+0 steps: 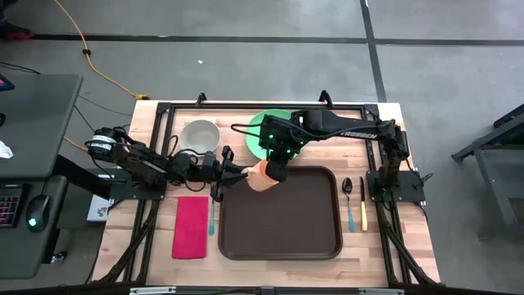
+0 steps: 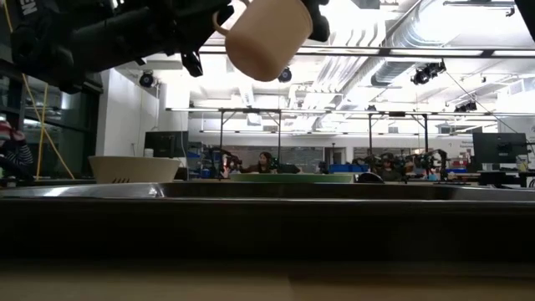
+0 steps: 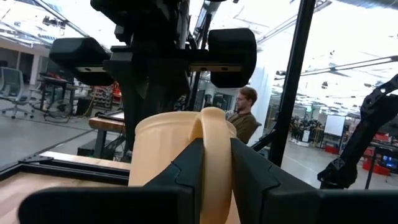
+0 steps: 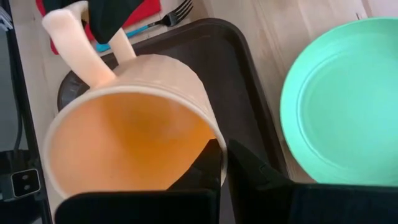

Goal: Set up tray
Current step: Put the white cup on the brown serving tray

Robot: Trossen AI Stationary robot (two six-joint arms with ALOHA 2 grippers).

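The left gripper's (image 3: pixel 211 177) fingers are pinching the handle of the peach mug (image 1: pixel 261 174), while the right gripper (image 4: pixel 224 163) is clamping the mug's rim with its fingers pressed together on the wall — both arms are holding one mug in the air above the far-left corner of the tray (image 1: pixel 282 238). If either arm is pulling before the other lets go, the mug is likely to twist, slip or tip. The green plate (image 1: pixel 264 131), just beyond the tray, is sitting close enough to get knocked — the bowl (image 1: pixel 200 136) too.

Dk brown tray (image 1: pixel 280 228), cream mug (image 1: pixel 261 174), mint-green plate (image 1: pixel 260 131), red napkin (image 1: pixel 191 227), blue-handled fork (image 1: pixel 212 215).
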